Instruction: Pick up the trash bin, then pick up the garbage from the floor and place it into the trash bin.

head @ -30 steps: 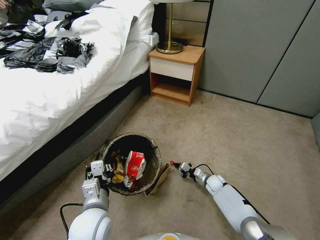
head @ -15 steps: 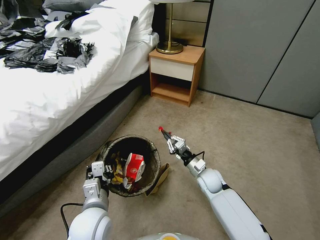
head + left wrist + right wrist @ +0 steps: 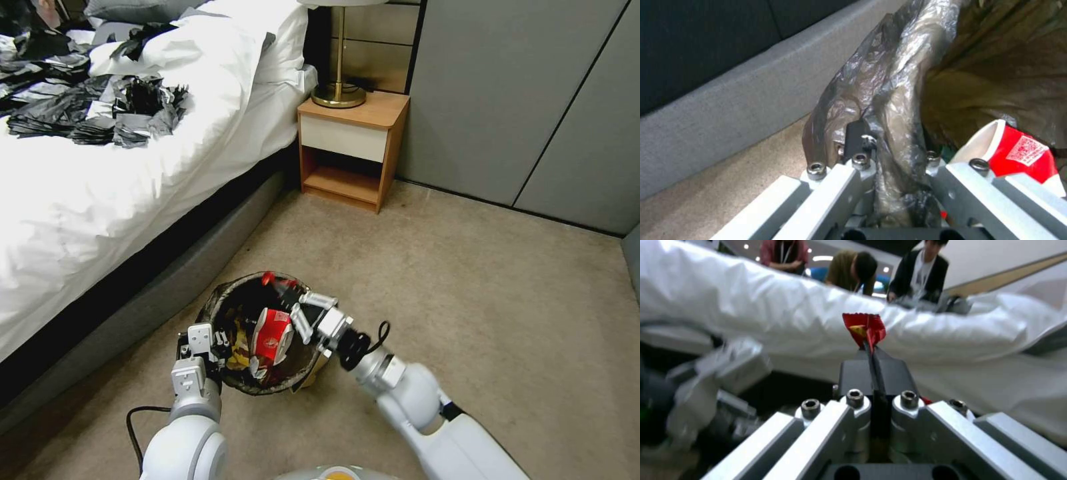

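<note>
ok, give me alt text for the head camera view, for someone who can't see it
The right claw, pinching a small red wrapper, reaches over the open trash bin, which the left claw holds by its bag-lined rim above the carpeted floor. A red-and-white packet sits inside. A white bed and wooden nightstand stand behind.

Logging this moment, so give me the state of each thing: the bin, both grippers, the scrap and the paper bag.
Trash bin: gripped at rim, part full.
Left gripper: shut on bin's lined rim.
Right gripper: shut on red wrapper, over bin.
Red wrapper: pinched, not dropped.
Brown paper bag: on carpet beside bin.
</note>
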`<state>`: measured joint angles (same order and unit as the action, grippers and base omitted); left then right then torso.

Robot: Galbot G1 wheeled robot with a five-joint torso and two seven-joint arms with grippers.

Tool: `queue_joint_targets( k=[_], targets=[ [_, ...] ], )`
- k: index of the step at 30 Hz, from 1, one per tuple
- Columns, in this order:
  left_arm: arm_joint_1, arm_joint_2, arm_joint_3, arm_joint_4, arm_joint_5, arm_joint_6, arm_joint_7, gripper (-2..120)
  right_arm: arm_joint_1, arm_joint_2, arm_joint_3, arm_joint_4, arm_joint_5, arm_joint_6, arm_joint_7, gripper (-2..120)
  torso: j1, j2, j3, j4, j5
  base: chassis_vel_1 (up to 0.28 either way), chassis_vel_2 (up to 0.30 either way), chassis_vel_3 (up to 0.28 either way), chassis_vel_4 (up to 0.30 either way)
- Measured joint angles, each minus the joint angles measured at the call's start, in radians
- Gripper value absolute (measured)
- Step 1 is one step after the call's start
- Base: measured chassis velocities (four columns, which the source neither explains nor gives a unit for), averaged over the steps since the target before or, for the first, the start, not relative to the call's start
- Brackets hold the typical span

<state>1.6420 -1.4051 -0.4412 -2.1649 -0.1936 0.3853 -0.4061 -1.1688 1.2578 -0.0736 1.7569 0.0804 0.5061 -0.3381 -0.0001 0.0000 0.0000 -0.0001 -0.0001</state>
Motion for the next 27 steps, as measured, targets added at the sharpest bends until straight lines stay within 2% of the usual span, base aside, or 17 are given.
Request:
queue_joint_targets(
  k=[2, 5, 9, 14, 18, 19, 22, 23, 27],
  targets=[
    [0.0, -0.002, 0.0, -0.001, 0.0, 0.0, 0.0, 1, 0.007, 0.007, -0.013, -0.03, -0.009, 0.006, 0.0, 0, 0.0, 0.0, 0.0, 0.0, 0.0, 0.0, 0.0, 0.0, 0.0],
    [0.004, -0.006, 0.002, -0.009, 0.002, 0.0, 0.0, 1, 0.037, 0.041, -0.052, -0.16, -0.034, 0.016, 0.011, 0, 0.0, 0.0, 0.0, 0.0002, 0.0002, 0.0, 0.0, 0.0, 0.0],
    [0.007, -0.006, 0.002, -0.017, 0.002, 0.0, 0.0, 1, 0.055, 0.059, -0.054, -0.23, -0.04, 0.022, 0.02, 0, 0.0, 0.0, 0.0, 0.0001, 0.0001, 0.0, 0.0, 0.0, 0.0],
    [0.009, -0.006, 0.002, -0.019, 0.002, 0.0, 0.0, 1, 0.058, 0.065, -0.05, -0.253, -0.041, 0.023, 0.021, 0, 0.0, 0.0, 0.0, 0.0001, 0.0001, 0.0, 0.0, 0.0, 0.0],
    [0.008, -0.006, 0.003, -0.02, 0.001, 0.0, 0.0, 1, 0.056, 0.067, -0.05, -0.262, -0.044, 0.025, 0.03, 22, 0.0, 0.0, 0.0, 0.0001, 0.0, 0.0, 0.0, 0.0, 0.0],
    [0.008, -0.006, 0.003, -0.02, 0.001, 0.0, 0.0, 1, 0.056, 0.067, -0.05, -0.262, -0.044, 0.025, 0.03, 22, 0.0, 0.0, 0.0, 0.0001, 0.0, 0.0, 0.0, 0.0, 0.0],
    [0.003, -0.007, 0.005, -0.018, 0.001, 0.0, 0.0, 1, 0.052, 0.066, -0.051, -0.261, -0.045, 0.025, 0.031, 37, 0.0, 0.0, 0.0, 0.0, 0.0001, 0.0, 0.0, 0.0, 0.0],
    [0.003, -0.007, 0.005, -0.018, 0.001, 0.0, 0.0, 1, 0.052, 0.066, -0.051, -0.261, -0.045, 0.025, 0.031, 37, 0.0, 0.0, 0.0, 0.0, 0.0001, 0.0, 0.0, 0.0, 0.0],
    [0.001, -0.01, 0.006, -0.012, 0.001, 0.0, 0.0, 1, 0.048, 0.06, -0.05, -0.248, -0.045, 0.026, 0.031, 52, 0.0, 0.0, 0.0, 0.0001, 0.0001, 0.0, 0.0, 0.0, 0.0]
  ],
)
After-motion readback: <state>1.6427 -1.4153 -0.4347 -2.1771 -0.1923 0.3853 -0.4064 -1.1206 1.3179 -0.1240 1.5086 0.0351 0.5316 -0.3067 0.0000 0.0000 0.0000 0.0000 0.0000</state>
